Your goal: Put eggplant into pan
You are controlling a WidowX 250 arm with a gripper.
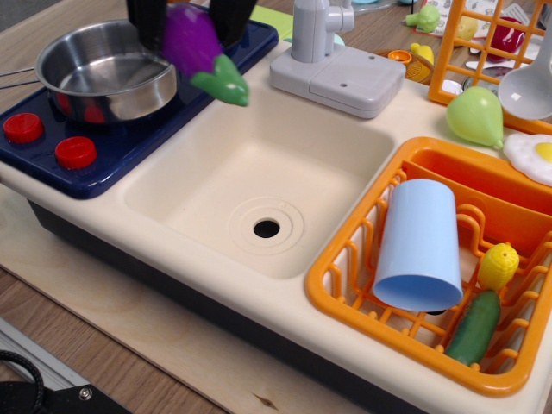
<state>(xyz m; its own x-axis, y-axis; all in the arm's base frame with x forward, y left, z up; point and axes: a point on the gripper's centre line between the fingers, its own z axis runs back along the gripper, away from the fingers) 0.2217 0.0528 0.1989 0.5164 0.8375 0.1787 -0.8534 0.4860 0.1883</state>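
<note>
The purple eggplant with its green stem cap hangs tilted in my gripper, stem end pointing down to the right. The black fingers are shut on it at the top edge of the view, and most of the gripper is cut off there. The eggplant is in the air just right of the shiny steel pan, which stands on the dark blue toy stove at the upper left. The pan holds nothing that I can see.
A cream toy sink with a drain hole lies in the middle. A grey faucet stands behind it. An orange dish rack at the right holds a light blue cup, a green cucumber and a corn cob.
</note>
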